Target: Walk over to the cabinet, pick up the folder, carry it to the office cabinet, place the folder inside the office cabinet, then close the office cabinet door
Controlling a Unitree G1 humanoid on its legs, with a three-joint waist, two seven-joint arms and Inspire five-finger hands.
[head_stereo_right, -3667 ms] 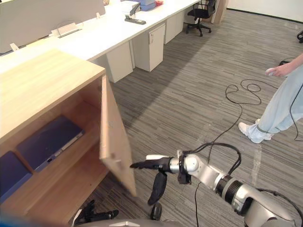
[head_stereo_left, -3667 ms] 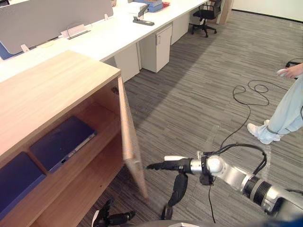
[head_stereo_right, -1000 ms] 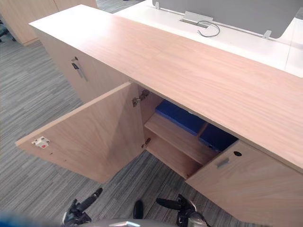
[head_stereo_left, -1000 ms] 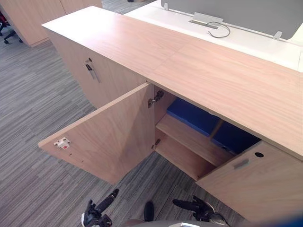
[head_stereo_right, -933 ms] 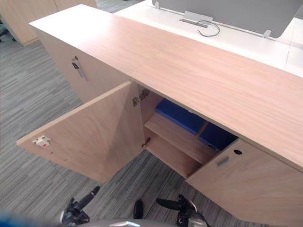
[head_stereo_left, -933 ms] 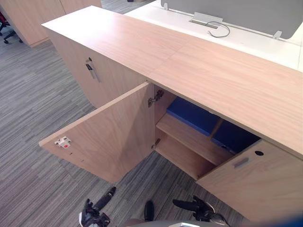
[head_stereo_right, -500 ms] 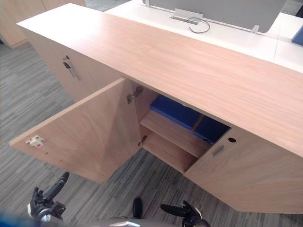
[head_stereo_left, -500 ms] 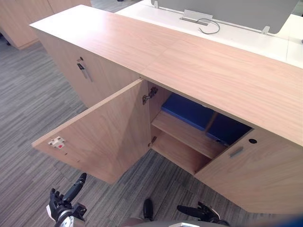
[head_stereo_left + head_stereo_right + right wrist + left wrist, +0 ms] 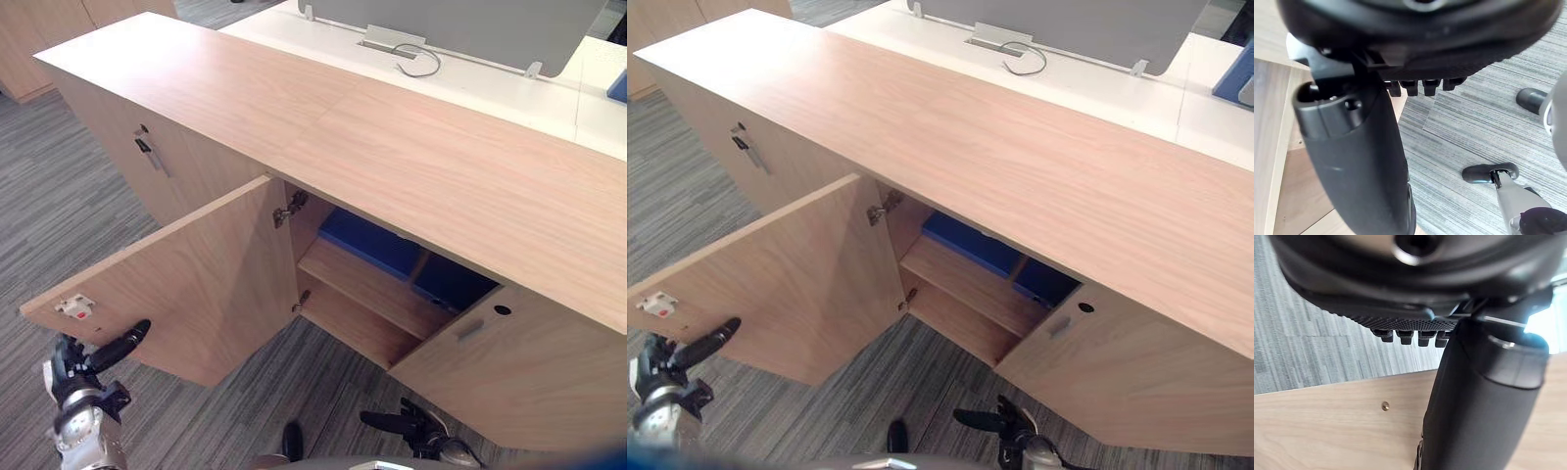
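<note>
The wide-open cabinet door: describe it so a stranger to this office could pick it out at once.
Find the long pale-wood cabinet before the white desk. Midway along, the wide-open door stands out over the carpet. Unlike the closed door to its right and the closed door with a handle to its left, it bears a small white catch at its free corner.

Access: gap between the cabinet [image 9: 392, 137] doors, open to the front | Left door [image 9: 216, 274]: swung wide over the carpet [image 9: 294, 392], standing between the left hand [image 9: 98, 357] and the gap | Right door [image 9: 519, 372]: closed, beside the gap; right hand [image 9: 402, 423] low before it | Shelf [image 9: 362, 284]: blue folders [image 9: 367, 240] occupy its back | Carpet facing the gap: free.
</note>
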